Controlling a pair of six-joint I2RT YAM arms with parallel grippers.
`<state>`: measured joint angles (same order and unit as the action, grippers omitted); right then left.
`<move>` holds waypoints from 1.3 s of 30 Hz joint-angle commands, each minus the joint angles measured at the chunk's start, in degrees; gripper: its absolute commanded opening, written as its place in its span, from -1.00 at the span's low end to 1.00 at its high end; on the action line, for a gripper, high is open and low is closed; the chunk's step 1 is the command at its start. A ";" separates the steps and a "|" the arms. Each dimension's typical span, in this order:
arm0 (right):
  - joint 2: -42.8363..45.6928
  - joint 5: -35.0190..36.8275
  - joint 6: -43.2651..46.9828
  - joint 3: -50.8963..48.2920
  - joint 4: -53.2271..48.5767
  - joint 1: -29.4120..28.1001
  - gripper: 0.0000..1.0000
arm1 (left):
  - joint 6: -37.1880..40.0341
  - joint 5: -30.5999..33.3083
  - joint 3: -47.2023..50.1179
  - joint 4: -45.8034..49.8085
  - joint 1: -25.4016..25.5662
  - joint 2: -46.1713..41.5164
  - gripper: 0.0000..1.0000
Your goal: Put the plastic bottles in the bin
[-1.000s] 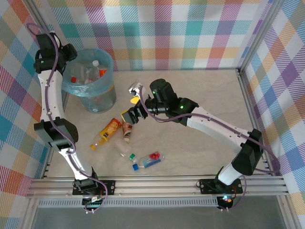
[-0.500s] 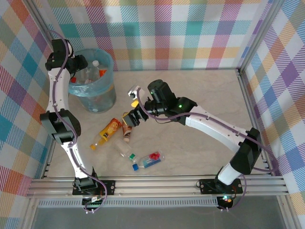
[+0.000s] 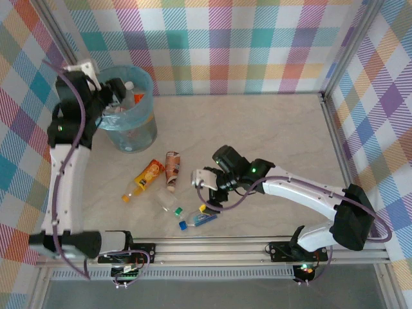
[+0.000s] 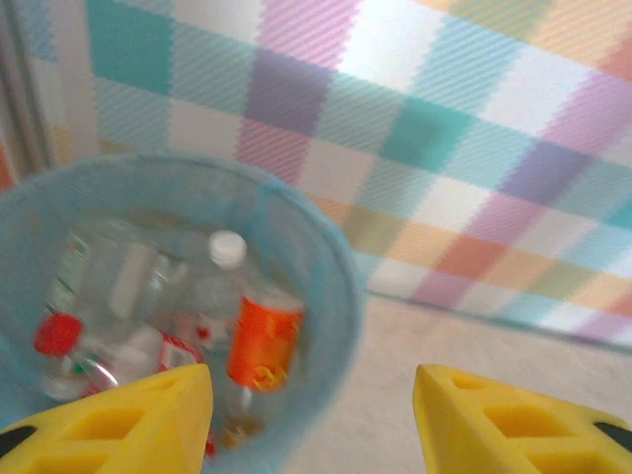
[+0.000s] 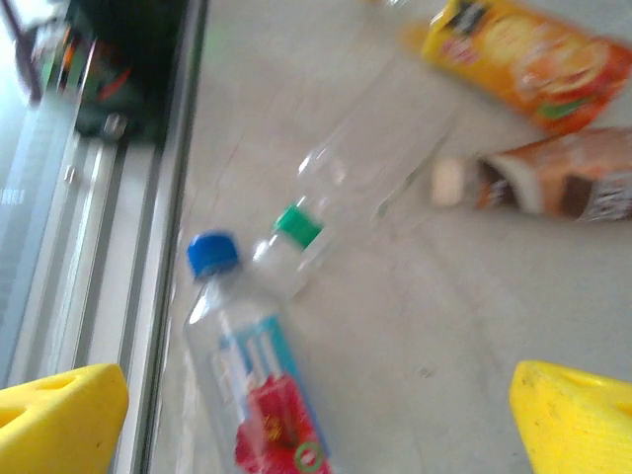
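**Four bottles left on the table as right arm drops to the next**

Spread wide and empty, the right gripper [image 5: 316, 405] has swung from beside the brown bottle [image 3: 172, 168] toward the table's [image 3: 277, 135] near edge within the past second. It now hangs over the blue-cap bottle [image 5: 262, 395]. That bottle lies on its side, clear, with a red-and-blue label. Its cap sits just beside the green-cap bottle [image 5: 365, 178], which is nearly all clear plastic. Farther off lie the brown bottle and the orange bottle [image 3: 147, 177], close together, both on their sides.

Across the table, the left gripper [image 4: 311, 395] has moved from the bin's [image 3: 138, 129] far-left side to a spot above its rim. Its fingers [image 4: 148, 415] stand apart with nothing between them. Below it the blue-lined bin already holds several bottles, among them one with an orange label and a clear one with a white cap [image 4: 262, 341].

The shift suggests the blue-cap bottle is the right arm's next pick. The left arm carries nothing to drop. Four bottles remain outside the bin, so the job looks well advanced but unfinished.
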<state>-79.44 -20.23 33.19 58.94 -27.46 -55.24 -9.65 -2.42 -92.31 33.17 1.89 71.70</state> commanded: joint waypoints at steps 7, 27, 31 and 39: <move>-4.48 1.39 12.66 -4.33 3.77 -4.62 1.00 | 1.46 -9.61 22.74 -6.49 7.86 -18.96 0.34; -17.77 11.70 13.84 -2.06 4.00 -9.44 0.51 | 4.56 -9.32 23.32 -1.33 7.96 -22.99 0.44; -16.07 12.14 13.05 -2.58 3.08 -9.38 0.30 | 4.99 -11.43 22.76 -1.42 7.97 -22.00 0.44; -10.16 13.44 8.71 -3.85 -0.52 -9.38 0.09 | 4.96 -13.89 20.88 -4.37 7.99 -20.66 0.45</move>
<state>-92.95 -6.66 44.29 55.57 -25.28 -64.23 -5.08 -13.78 -69.30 32.18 9.41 51.05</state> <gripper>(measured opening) 0.552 0.722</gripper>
